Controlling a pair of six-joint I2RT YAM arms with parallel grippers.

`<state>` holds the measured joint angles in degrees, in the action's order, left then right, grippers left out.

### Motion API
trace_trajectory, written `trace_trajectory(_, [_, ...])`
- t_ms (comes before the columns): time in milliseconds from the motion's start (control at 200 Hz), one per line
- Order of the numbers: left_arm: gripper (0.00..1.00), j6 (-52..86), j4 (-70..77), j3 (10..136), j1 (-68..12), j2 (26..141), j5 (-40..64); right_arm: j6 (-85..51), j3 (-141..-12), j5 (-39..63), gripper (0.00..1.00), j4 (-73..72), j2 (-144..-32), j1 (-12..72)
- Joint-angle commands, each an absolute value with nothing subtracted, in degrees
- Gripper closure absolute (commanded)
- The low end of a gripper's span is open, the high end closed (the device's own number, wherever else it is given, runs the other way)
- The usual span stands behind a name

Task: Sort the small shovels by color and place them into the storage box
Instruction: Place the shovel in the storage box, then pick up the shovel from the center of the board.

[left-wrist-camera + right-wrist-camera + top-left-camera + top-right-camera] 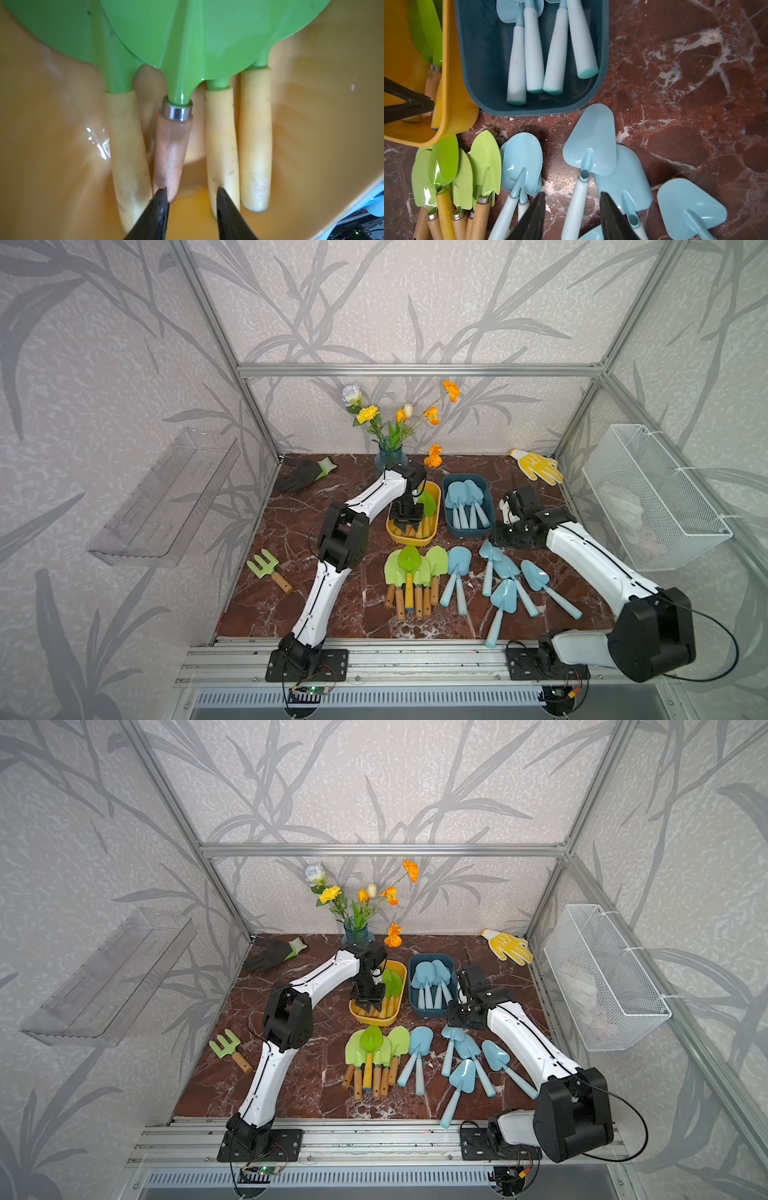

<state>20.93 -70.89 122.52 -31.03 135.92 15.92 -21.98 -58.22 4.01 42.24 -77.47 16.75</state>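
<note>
In both top views the yellow storage box stands near the centre of the marble worktop, just beside the dark blue storage box. The left fingers are down inside the yellow one. Loose green shovels and loose blue shovels lie below the boxes in the frame.

In the left wrist view, the left fingers stand apart and grip nothing. The one at the lower left only touches the end of the wooden-handled green shovel. This shovel lies in the box among yellow-handled green shovels.

I judge that the step is the release. To do it well, the fingers should open a little more, so that no tip drags the handle. Then they should rise straight up, because other handles lie close on both sides.

In the right wrist view, the right fingers are partly open and empty. They hang over the handle of a loose blue shovel in the lower centre. Several blue shovels lie in the dark blue box at the top.
</note>
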Motion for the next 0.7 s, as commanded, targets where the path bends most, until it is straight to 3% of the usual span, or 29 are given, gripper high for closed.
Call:
trace_trajectory(0, [0.55, 22.3, -71.1, 124.4, -31.2, 129.5, 14.8, -22.0, -57.5, 5.9, 0.54, 42.5, -76.3, 21.9])
trace_trajectory(185, [0.47, 24.4, -69.0, 123.1, -31.2, 123.9, 7.3, -26.4, -56.4, 6.3, 0.5, 42.0, -79.2, 33.8])
trace_trajectory(375, [0.46, 26.5, -66.8, 117.9, -29.6, 120.5, 3.3, -32.0, -55.2, 7.3, 0.49, 38.4, -84.7, 44.4])
trace_trajectory(700, [0.42, 26.6, -64.7, 110.0, -28.6, 116.7, 4.7, -36.2, -56.1, 4.3, 0.5, 40.8, -90.8, 48.4])
